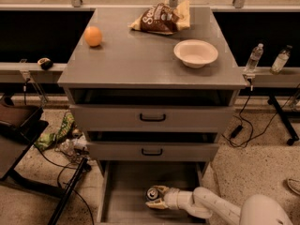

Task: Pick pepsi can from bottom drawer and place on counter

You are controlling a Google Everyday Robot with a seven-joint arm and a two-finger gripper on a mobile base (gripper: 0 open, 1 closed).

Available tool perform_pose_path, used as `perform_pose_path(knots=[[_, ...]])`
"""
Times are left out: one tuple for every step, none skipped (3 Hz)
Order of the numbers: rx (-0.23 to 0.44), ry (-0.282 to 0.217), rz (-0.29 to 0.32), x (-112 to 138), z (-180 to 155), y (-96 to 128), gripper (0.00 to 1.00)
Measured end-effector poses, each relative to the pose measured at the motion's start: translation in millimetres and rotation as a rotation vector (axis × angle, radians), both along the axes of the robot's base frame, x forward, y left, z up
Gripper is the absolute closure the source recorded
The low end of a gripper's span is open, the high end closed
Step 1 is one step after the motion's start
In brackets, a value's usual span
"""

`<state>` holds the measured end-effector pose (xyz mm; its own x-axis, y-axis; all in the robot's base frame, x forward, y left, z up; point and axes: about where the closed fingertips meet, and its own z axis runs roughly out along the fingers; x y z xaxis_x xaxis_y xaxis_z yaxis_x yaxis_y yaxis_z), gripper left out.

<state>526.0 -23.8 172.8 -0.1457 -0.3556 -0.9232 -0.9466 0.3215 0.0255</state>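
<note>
The pepsi can (pixel 152 193) stands upright on the floor of the open bottom drawer (pixel 123 196), its silver top showing. My gripper (pixel 154 197) reaches in from the lower right on a white arm, with its fingers around the can, one behind it and one in front. The counter (pixel 140 55) is the grey cabinet top above the two upper drawers.
On the counter lie an orange (pixel 93 36), a chip bag (pixel 161 18) and a white bowl (pixel 195 53). Two water bottles (pixel 253 58) stand on the ledge at right. Cables and litter lie on the floor at left, beside a dark chair (pixel 18 130).
</note>
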Motion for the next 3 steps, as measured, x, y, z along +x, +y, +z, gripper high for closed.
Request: perform_pose_path(knots=[[0.007,-0.029,-0.002,9,-3,8,0.71],[0.023,-0.020,-0.003,8,18,7,0.94],[0.030,0.027,0.027,-19,70,-21,1.00]])
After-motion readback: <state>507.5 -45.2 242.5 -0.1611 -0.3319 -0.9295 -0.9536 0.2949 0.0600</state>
